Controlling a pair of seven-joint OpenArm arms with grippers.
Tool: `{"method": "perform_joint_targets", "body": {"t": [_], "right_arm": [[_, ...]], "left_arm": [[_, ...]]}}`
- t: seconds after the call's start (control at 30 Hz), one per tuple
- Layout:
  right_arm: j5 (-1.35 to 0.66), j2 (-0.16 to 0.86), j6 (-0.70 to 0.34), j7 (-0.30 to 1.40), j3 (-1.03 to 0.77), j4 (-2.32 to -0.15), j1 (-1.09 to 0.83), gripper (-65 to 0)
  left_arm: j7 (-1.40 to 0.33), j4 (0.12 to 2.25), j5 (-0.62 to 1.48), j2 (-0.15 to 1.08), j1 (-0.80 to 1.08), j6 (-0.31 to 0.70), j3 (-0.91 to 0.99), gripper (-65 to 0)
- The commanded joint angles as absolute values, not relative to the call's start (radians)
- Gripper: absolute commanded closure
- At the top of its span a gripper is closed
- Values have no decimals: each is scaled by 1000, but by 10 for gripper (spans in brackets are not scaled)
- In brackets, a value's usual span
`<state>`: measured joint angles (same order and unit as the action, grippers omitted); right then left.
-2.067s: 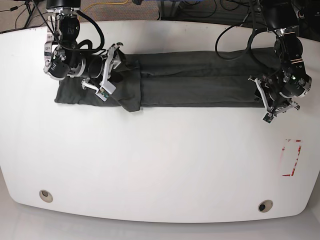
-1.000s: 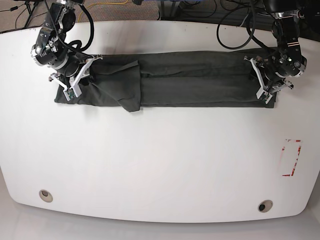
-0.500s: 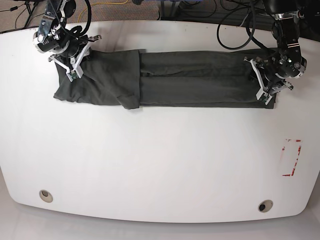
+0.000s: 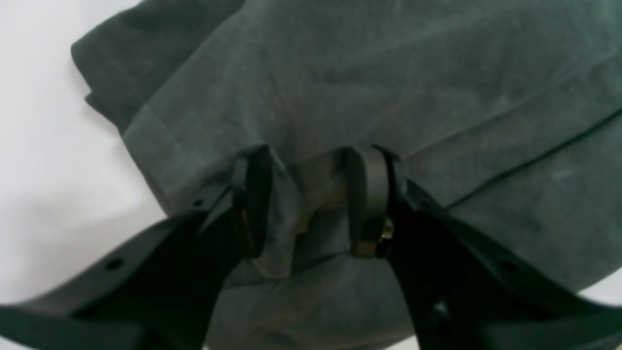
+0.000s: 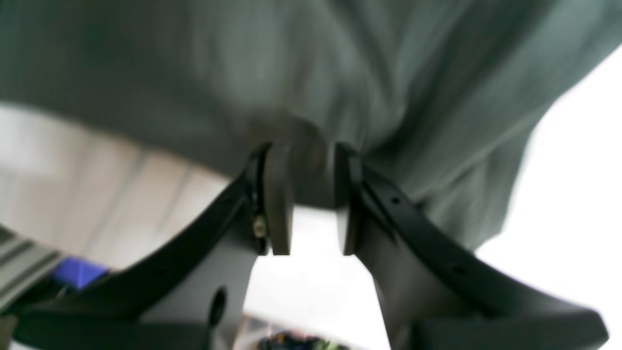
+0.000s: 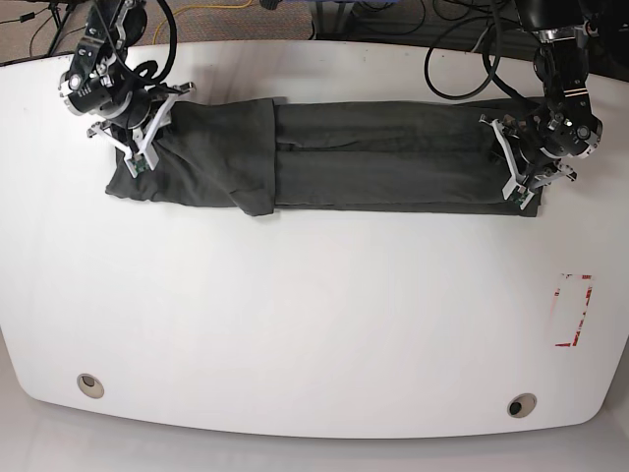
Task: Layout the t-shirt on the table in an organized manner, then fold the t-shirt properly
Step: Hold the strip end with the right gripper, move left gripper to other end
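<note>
Near edge first: bare white counter (image 6: 295, 324) w/ two grommet holes (image 6: 90, 384) at approx 7 and 5 o'clock, and a red-and-white sticker (image 6: 573, 311) at 4 o'clock. Loads of open room here, nothing in the way.

Moving back: the t-shirt (image 6: 373, 167) lies as a long narrow band, long axis running 9-to-3 across the far half of the counter. It looks already folded lengthwise, w/ a flap hanging toward 6 o'clock around the left third.

Right tool (image 6: 138, 133) sits on the band's 9 o'clock end in the base view. Wrist cam shows its pads nearly closed, pinching a bunch of cloth (image 5: 311, 160), the hem lifted w/ counter visible under it. Blurry, tho.

Left tool (image 6: 519, 167) sits on the 3 o'clock end. Wrist view: pads (image 4: 365, 194) part-closed w/ a ridge of fabric gathered between them, so it has hold of the shirt too; rest of the cloth lies flat.

So each arm owns one end, shirt stretched between them. My read: next move is a small shift of both ends toward 6 o'clock, the band kept at full length. Right arm's end looks already raised, but it should stay at the 9 o'clock end, heading just slightly toward 6 o'clock. Far edge is close behind the band at 12 o'clock, w/ cables beyond; free space is all toward 6.
</note>
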<state>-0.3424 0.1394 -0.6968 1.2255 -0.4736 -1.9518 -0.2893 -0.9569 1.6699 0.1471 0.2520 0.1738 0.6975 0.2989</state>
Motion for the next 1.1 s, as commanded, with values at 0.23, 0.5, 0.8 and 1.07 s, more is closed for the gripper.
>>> {"method": "perform_joint_targets", "body": {"t": [0.23,0.5,0.8,1.07], "right_arm": [[-343,99,-698,1132,-498,-1939,-216,-130],[-343,140,-698,978,-496,-1744,-213,-130],[-344,228,-698,805,-496,-1517,-197,-130],[-344,314,-698,765,-499,-1388,-131,-130]], "left_arm": [[-1030,1827,219,263,216,698,390,-240],[-1007,1676,234,266,209,698,409,-240],[-940,1552,229,268,173,698,366,-240],[-940,1526,229,265,114,698,318,-240]]}}
